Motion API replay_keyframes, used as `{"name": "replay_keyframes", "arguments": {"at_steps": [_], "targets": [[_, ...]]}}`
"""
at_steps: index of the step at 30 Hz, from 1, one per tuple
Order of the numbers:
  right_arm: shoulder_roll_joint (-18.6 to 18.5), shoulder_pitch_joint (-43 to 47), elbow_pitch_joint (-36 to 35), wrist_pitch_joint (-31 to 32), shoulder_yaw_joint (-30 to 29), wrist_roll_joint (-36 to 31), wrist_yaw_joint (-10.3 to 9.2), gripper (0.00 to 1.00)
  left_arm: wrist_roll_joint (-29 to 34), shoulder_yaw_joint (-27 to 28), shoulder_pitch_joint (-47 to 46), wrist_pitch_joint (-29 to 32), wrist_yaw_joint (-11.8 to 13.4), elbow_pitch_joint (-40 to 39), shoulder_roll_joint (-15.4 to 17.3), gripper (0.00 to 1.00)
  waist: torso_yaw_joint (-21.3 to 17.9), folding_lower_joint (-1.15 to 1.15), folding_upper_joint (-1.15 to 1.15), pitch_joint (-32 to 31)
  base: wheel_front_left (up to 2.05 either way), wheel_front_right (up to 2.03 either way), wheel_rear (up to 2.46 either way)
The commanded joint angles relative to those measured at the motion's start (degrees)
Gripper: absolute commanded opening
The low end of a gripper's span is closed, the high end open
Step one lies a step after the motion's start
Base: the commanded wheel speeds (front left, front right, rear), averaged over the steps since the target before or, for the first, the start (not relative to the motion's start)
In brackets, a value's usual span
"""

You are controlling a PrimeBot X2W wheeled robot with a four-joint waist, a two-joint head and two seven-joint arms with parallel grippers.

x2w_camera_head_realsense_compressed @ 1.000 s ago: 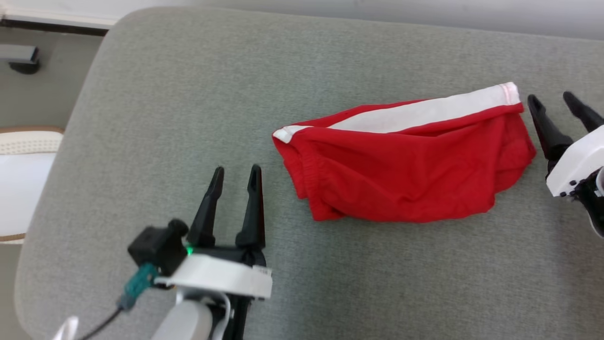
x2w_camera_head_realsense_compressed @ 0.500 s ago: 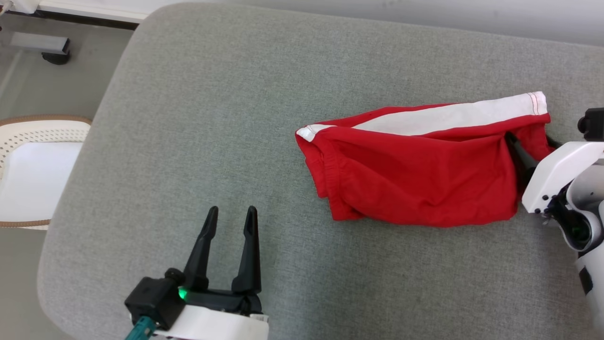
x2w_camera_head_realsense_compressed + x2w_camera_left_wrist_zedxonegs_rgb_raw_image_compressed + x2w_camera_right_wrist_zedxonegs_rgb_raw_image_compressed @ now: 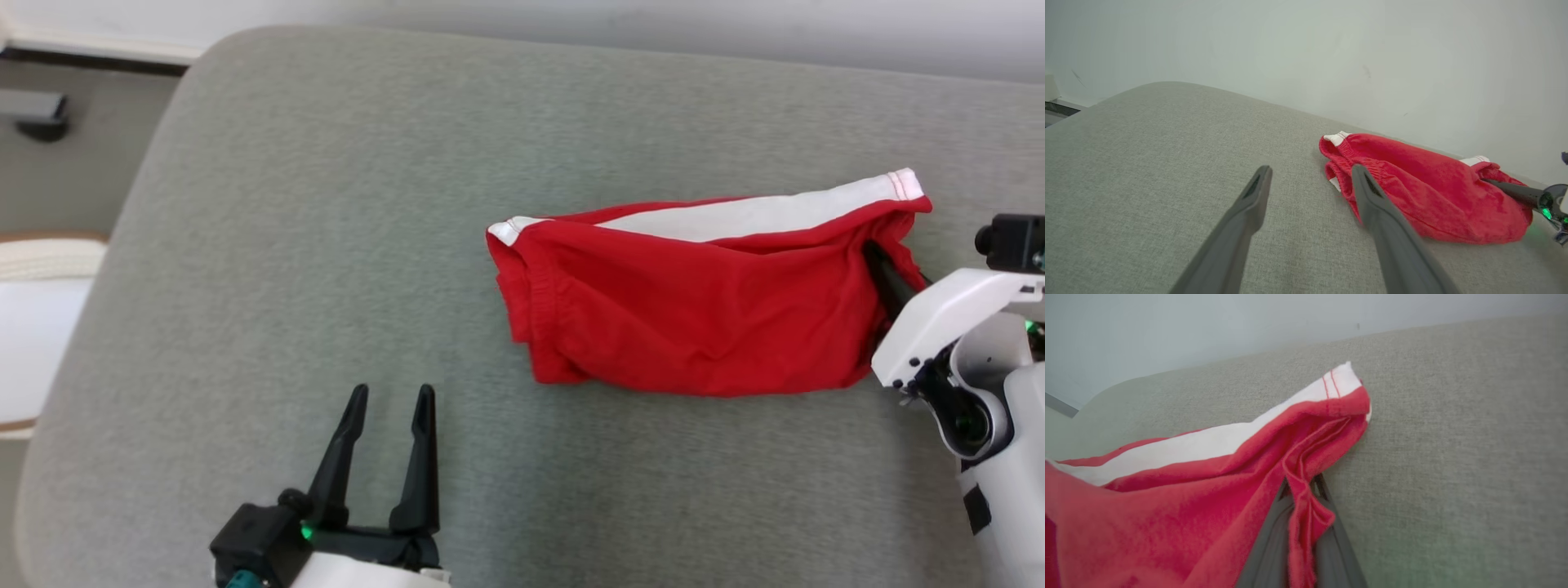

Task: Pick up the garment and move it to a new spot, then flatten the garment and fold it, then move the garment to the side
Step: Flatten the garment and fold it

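Observation:
The bright red garment [image 3: 702,318] lies bunched on the grey cushion [image 3: 326,204], a white stripe [image 3: 759,214] running along its far edge. My right gripper [image 3: 886,273] is at the garment's right end, shut on a fold of red cloth; in the right wrist view the cloth [image 3: 1302,498] sits pinched between the two dark fingers. My left gripper [image 3: 389,400] stands open near the front edge, left of the garment and apart from it. In the left wrist view the garment [image 3: 1421,192] lies beyond the right fingertip. The printed graphic and tag are hidden.
The cushion's rounded left edge drops to the floor, where a white perforated basket [image 3: 37,318] stands. A pale wall [image 3: 571,24] runs behind the cushion. Bare grey fabric spreads left of the garment.
My right gripper moved in from beside the garment and shut on its right end. The head camera shifted. The left gripper stays open, drawn back toward the front edge.

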Motion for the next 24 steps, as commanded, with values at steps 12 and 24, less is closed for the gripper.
{"name": "replay_keyframes", "arguments": {"at_steps": [12,24], "targets": [[-4.8,6.7,-2.7,-4.2,-7.5,3.3,-0.15,0.0,2.4,3.2,3.4,0.0,-2.7,1.2,0.2,1.0,-6.0,0.0,0.0,-2.8,0.0,0.0,0.0],[-8.5,6.1,-10.0,-3.1,-3.2,1.5,-0.15,0.0,-0.3,0.6,4.2,0.0,-1.7,2.1,0.2,1.0,-4.2,0.0,0.0,-4.7,0.0,0.0,0.0]]}}
